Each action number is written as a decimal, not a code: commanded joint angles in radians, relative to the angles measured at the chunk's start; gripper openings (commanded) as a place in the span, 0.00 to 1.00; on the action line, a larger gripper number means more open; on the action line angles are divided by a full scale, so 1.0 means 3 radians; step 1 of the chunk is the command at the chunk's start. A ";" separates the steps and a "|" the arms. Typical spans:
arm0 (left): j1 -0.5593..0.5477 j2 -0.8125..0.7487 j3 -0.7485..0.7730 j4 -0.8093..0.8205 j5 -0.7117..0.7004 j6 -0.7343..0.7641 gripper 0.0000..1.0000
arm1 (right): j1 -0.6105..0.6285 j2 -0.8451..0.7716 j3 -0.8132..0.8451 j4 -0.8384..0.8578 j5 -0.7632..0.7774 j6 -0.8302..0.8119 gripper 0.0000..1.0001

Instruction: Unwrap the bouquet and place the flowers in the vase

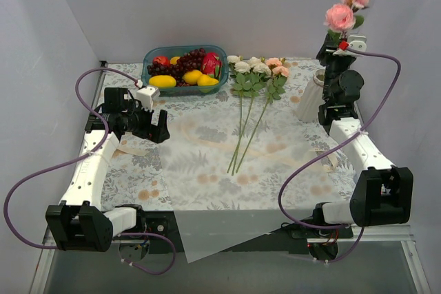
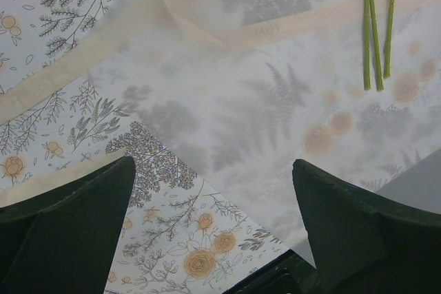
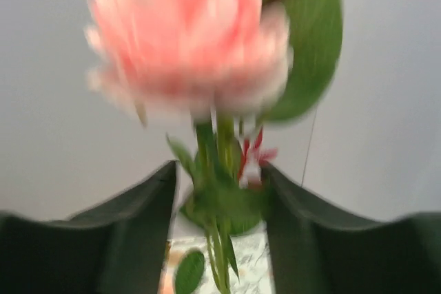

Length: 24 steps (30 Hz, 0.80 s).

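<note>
The bouquet lies undone. Its translucent wrapping paper [image 1: 207,228] [image 2: 275,122] is spread flat on the tablecloth, and several flowers [image 1: 256,68] lie loose with their stems [image 2: 372,32] on it, pointing toward me. Pink roses [image 1: 342,13] [image 3: 186,39] stand upright above the white ribbed vase [image 1: 309,100], which the right arm partly hides. My right gripper [image 1: 335,49] [image 3: 219,184] has its jaws apart on either side of their stems, and the view is blurred. My left gripper [image 1: 162,127] [image 2: 213,170] hovers open over the paper, holding nothing.
A blue bowl [image 1: 148,55] of fruit stands at the back, left of the flower heads. A cream ribbon [image 2: 275,29] lies across the paper. Grey walls enclose the table on three sides. The paper overhangs the front edge.
</note>
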 commanded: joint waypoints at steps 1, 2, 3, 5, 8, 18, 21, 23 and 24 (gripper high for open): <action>0.0019 -0.0021 0.0090 0.0053 0.0067 0.0019 0.98 | -0.0017 -0.0135 -0.0001 -0.0388 0.0317 0.0204 0.67; 0.0019 -0.0021 0.0090 0.0053 0.0073 0.0019 0.98 | -0.0022 -0.0146 -0.0001 -0.0525 0.0343 0.0229 0.70; 0.0019 -0.0026 0.0090 0.0053 0.0083 0.0014 0.98 | -0.0022 -0.0161 0.0014 -0.0603 0.0384 0.0300 0.73; 0.0019 -0.0031 0.0085 0.0048 0.0088 0.0014 0.98 | -0.0022 -0.0227 0.0030 -0.0817 0.0399 0.0342 0.80; 0.0019 -0.0062 0.0060 0.0063 0.0083 0.0024 0.98 | -0.0017 -0.0350 0.0086 -0.1194 0.0420 0.0439 0.86; 0.0019 -0.0082 0.0024 0.0083 0.0124 -0.0001 0.98 | -0.0011 -0.0963 0.0127 -0.1902 0.0323 0.0664 0.96; 0.0019 -0.0093 0.0014 0.0094 0.0134 -0.0011 0.98 | -0.0006 -0.1168 0.0168 -0.2162 0.0307 0.0776 0.97; 0.0019 -0.0093 0.0024 0.0084 0.0144 -0.0011 0.98 | -0.0001 -0.1316 0.0173 -0.2290 0.0262 0.0827 0.98; 0.0019 -0.0098 0.0034 0.0084 0.0139 -0.0006 0.98 | -0.0001 -0.1372 0.0158 -0.2306 0.0186 0.0853 0.98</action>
